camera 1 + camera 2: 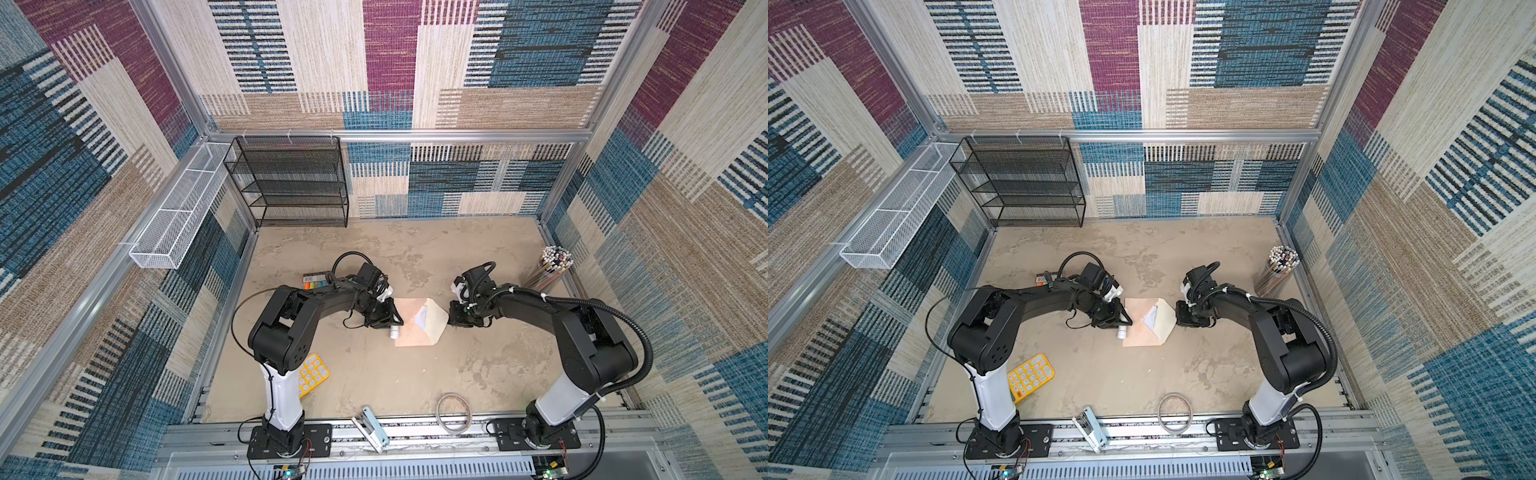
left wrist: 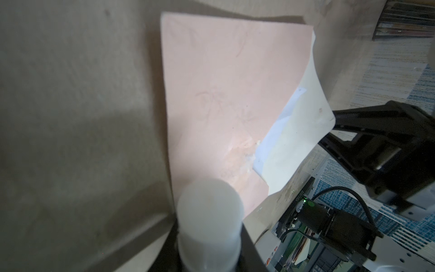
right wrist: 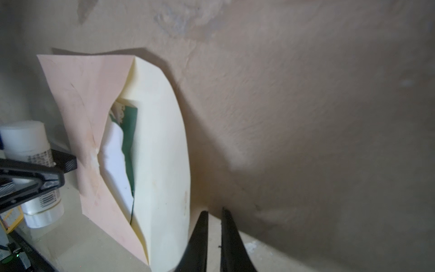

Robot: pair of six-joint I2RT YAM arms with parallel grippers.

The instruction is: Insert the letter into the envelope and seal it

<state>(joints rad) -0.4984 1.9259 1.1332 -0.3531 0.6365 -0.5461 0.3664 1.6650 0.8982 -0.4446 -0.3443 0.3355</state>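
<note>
Presently the envelope (image 1: 409, 328) lies flat near the middle of the table (image 1: 374, 395), pink body toward the left arm, cream flap (image 1: 436, 322) thrown open toward the right arm; the letter (image 3: 115, 160) is inside the pocket, its white face and green border showing only through the gaping mouth in the right wrist view; insertion is judged complete, sealing outstanding.

The left gripper (image 1: 392, 324) is clamped on a white labelled cylinder, taken to be a glue stick (image 2: 209, 212); the stick's end stands at the envelope's edge on the side away from the flap; whether it touches the paper cannot be told. The likely purpose is twofold: adhesive kept ready, and the body pinned against sliding while the flap is worked.

The right gripper (image 3: 214, 210) sits close above the table just beside the flap's rounded tip, jaws drawn to a narrow slit with nothing between them; the flap edge lies beside the fingers, not in the gap; the placement suggests an intent to nip or get under the tip and fold the flap over the mouth. The flap appears to curl up off the table, which would give the fingers an edge to catch.

Risk noted: the mouth bulges where the letter buckles; a fold made over it may crease the sheet or drag it out.
</note>
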